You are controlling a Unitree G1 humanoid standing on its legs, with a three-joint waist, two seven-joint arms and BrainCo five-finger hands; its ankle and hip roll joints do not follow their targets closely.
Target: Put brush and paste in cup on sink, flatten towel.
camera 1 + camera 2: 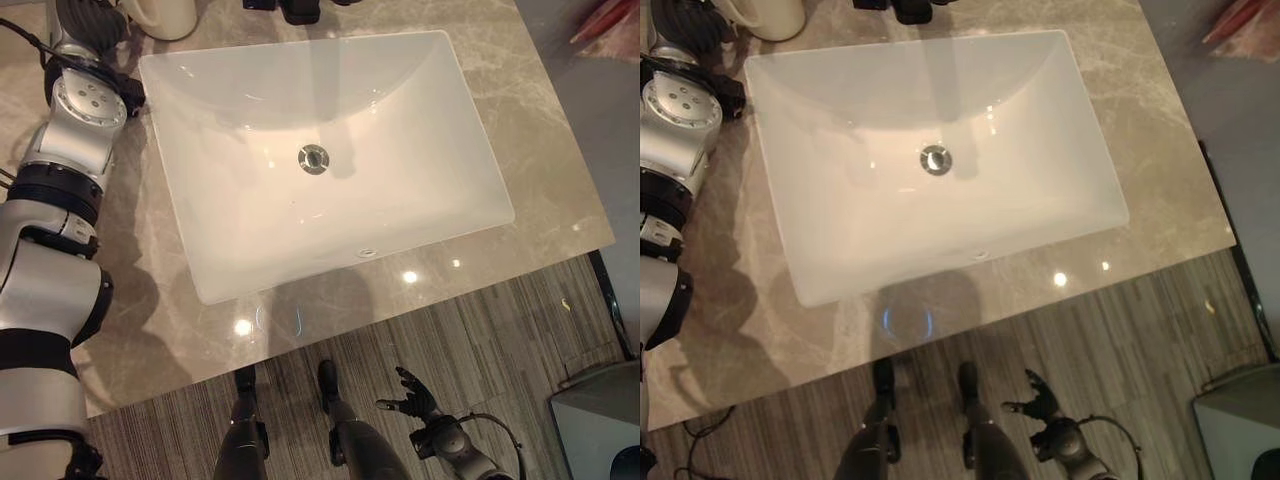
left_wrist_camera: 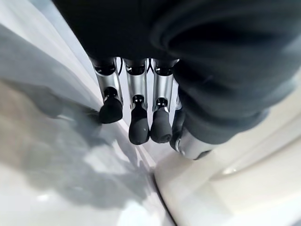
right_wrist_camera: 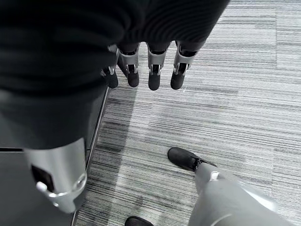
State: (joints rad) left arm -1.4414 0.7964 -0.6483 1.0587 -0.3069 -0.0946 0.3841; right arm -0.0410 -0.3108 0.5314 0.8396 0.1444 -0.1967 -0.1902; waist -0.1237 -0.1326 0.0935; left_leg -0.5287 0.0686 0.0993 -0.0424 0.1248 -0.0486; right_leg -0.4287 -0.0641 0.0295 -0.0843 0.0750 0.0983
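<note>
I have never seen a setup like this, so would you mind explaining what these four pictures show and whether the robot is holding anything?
This is a humanoid robot with two arms. The two wide pictures look down from its head at a white rectangular sink set in a beige marble counter, with a cream cup at the far left corner. The other two come from wrist cameras. The left hand is closed on the cup's handle. The right hand hangs open over the striped grey floor, holding nothing.

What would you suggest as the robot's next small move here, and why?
Probably lift the right hand from beside the legs up toward the countertop. It hangs low over the striped floor, fingers relaxed and holding nothing, while the left hand is already up by the cream cup beside the basin.
</note>
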